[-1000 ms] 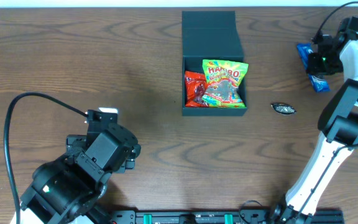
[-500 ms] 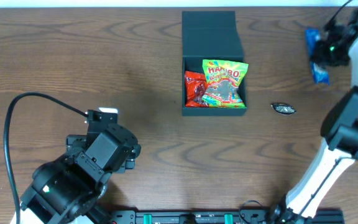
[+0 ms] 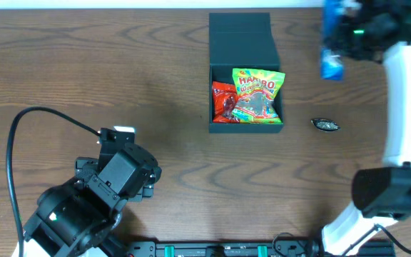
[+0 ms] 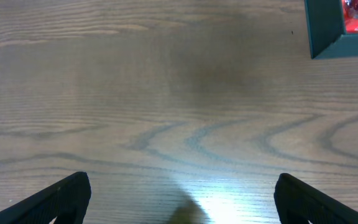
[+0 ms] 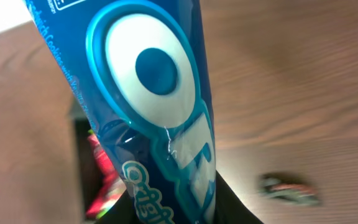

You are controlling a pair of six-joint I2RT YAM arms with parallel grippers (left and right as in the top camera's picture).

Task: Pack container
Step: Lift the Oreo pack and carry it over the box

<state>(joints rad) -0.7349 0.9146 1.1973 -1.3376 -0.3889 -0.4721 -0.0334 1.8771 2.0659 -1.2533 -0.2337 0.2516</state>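
The container [image 3: 240, 39] is a dark teal box standing open at the middle back of the table, its flap lid laid back. Inside lie a green Haribo packet [image 3: 257, 93] and a red packet [image 3: 223, 100]. My right gripper [image 3: 349, 34] hangs in the air just right of the box, shut on a blue cookie packet [image 3: 331, 53]. In the right wrist view that blue packet [image 5: 154, 93] fills the frame above the gripper [image 5: 173, 211], with the container [image 5: 78, 134] below left. My left gripper [image 4: 182, 199] stands open over bare wood, the container's corner [image 4: 325, 37] far ahead on the right.
A small dark wrapped candy [image 3: 326, 125] lies on the table right of the box, also seen blurred as the candy [image 5: 288, 190] in the right wrist view. The left arm [image 3: 95, 189] and its black cable [image 3: 20, 125] occupy the front left.
The right arm has swung left from the table's far right edge, carrying the blue packet toward the container. The left arm has not moved.
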